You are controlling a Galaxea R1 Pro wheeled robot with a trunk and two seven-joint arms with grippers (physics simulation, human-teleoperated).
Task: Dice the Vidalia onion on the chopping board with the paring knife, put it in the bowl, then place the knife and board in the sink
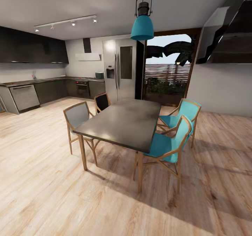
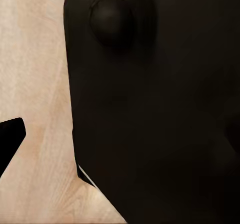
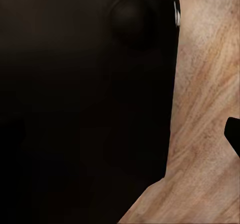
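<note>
Open-plan room, light wood floor (image 1: pixel 42 180); kitchen (image 1: pixel 52 74) at far left of the head view, well apart from the robot. Countertop (image 1: pixel 45 80): grey table surface over dark cabinet fronts, tap faintly visible; sink, onion, board, knife and bowl too small to tell. Dining table (image 1: pixel 122 122): dark top, wooden chairs, standing between robot and fridge (image 1: pixel 120 69). Hands: whether they are released or clenched cannot be told; both wrist views show dark robot body over floor. Step judged: approach. Advice: steer left of the dining table, face the countertop squarely.
</note>
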